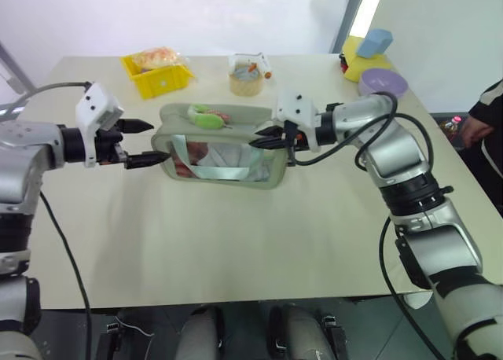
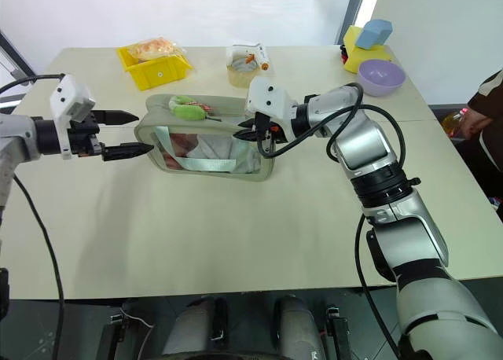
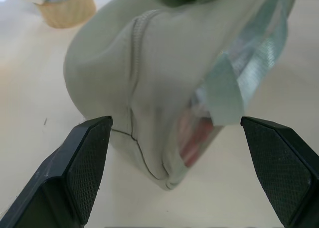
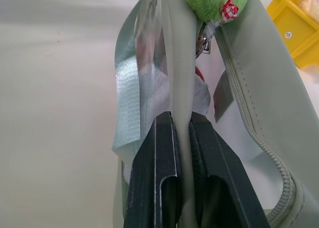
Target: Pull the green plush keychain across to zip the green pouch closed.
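Observation:
The green pouch (image 1: 224,162) stands on the table's middle, its clear window and light green strap facing me. The green plush keychain (image 1: 206,118) lies on the pouch's top, toward its left end, and the right wrist view shows the keychain (image 4: 212,1) beside the zip. My left gripper (image 1: 155,142) is open just off the pouch's left end, one finger on each side of that end (image 3: 149,88), touching nothing. My right gripper (image 1: 259,138) is shut on the pouch's top edge at its right end, and its fingers (image 4: 159,158) pinch the fabric.
A yellow tray (image 1: 157,75) with a packet sits at the back left and a small tan cup (image 1: 246,80) at the back middle. A purple bowl (image 1: 383,82) and yellow and blue blocks (image 1: 369,49) stand at the back right. A person (image 1: 483,116) is at the right edge.

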`<action>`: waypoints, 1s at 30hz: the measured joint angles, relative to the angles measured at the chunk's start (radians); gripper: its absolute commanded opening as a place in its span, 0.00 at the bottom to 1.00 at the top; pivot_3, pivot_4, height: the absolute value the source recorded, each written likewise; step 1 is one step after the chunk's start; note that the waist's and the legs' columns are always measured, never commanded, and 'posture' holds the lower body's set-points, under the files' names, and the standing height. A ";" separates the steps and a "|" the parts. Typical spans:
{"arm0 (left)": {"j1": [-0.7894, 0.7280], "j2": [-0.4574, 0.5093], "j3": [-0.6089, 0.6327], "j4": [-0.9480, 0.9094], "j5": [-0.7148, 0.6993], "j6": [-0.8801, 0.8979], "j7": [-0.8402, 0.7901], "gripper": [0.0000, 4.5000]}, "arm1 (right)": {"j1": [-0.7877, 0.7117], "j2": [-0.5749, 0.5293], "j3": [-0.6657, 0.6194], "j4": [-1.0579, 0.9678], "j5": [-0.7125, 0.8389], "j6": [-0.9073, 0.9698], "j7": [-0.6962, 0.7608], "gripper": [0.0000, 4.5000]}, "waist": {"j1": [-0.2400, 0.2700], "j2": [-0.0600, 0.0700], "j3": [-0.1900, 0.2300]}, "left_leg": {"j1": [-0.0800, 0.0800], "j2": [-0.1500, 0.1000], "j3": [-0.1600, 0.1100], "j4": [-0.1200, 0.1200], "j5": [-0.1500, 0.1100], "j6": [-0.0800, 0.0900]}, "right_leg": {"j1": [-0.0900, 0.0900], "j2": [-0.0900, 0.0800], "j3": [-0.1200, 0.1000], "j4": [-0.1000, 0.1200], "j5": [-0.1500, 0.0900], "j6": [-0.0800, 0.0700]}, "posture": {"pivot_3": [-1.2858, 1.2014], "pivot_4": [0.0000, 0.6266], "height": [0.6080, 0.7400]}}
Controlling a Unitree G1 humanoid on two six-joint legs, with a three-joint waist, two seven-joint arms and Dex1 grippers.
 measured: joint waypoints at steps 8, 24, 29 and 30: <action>-0.004 -0.011 0.000 0.000 -0.003 -0.002 -0.027 0.02 | 0.000 -0.001 0.000 0.000 0.000 0.005 0.003 0.00 | -0.002 0.000 0.000 | 0.000 0.000 0.000 0.000 0.000 0.000 | 0.000 0.000 0.000 0.000 0.000 0.000 | 0.52 0.24 0.99; 0.008 -0.011 0.003 -0.025 -0.016 0.018 -0.046 0.00 | -0.177 0.047 -0.071 0.014 0.049 0.074 -0.020 0.80 | -0.001 0.000 0.000 | 0.000 0.000 0.000 0.000 0.000 0.000 | 0.000 0.000 0.000 0.000 0.000 0.000 | 0.52 0.24 0.99; 0.007 -0.022 0.006 -0.026 -0.024 0.031 -0.036 0.00 | -0.155 0.124 -0.027 0.000 0.045 0.068 -0.033 0.80 | 0.001 0.000 0.000 | 0.000 0.000 0.000 0.000 0.000 0.000 | 0.000 0.000 0.000 0.000 0.000 0.000 | 0.52 0.24 0.99; 0.005 -0.022 0.006 -0.028 -0.024 0.035 -0.034 0.00 | -0.153 0.142 -0.016 0.012 0.038 0.060 -0.040 0.80 | 0.000 0.000 0.000 | 0.000 0.000 0.000 0.000 0.000 0.000 | 0.000 0.000 0.000 0.000 0.000 0.000 | 0.52 0.24 0.99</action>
